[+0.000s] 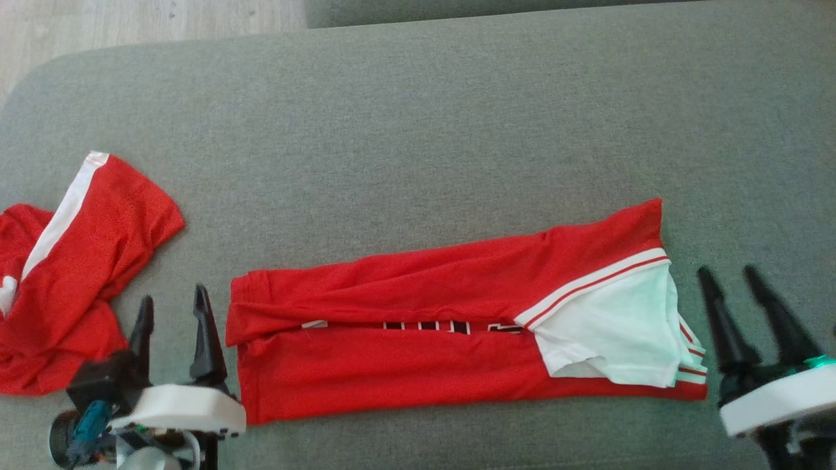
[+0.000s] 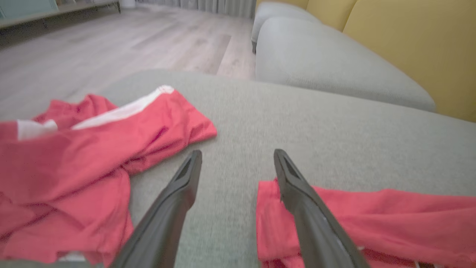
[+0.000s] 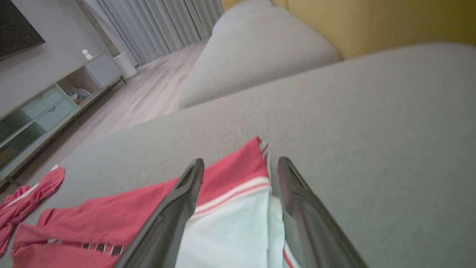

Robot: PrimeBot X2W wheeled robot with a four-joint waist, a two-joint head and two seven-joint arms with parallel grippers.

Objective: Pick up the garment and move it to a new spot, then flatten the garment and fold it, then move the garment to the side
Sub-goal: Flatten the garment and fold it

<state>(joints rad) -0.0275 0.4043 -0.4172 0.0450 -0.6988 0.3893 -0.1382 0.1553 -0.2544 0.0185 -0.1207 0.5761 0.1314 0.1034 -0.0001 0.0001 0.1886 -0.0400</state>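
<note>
Both my hands are spread and hold nothing. My left hand (image 1: 174, 297) sits at 8 o'clock in the head view, just off the left end of the folded red jersey (image 1: 418, 352). My right hand (image 1: 727, 271) is at 4 o'clock, beside its white sleeve (image 1: 607, 326). The jersey lies as a long strip across the grey sofa seat (image 1: 418, 130). Pinching only the top layer could let the strip fall open, and the sleeve may slide out. My left fingers might also snag the crumpled red garment (image 1: 85, 261) at 9 o'clock.
</note>
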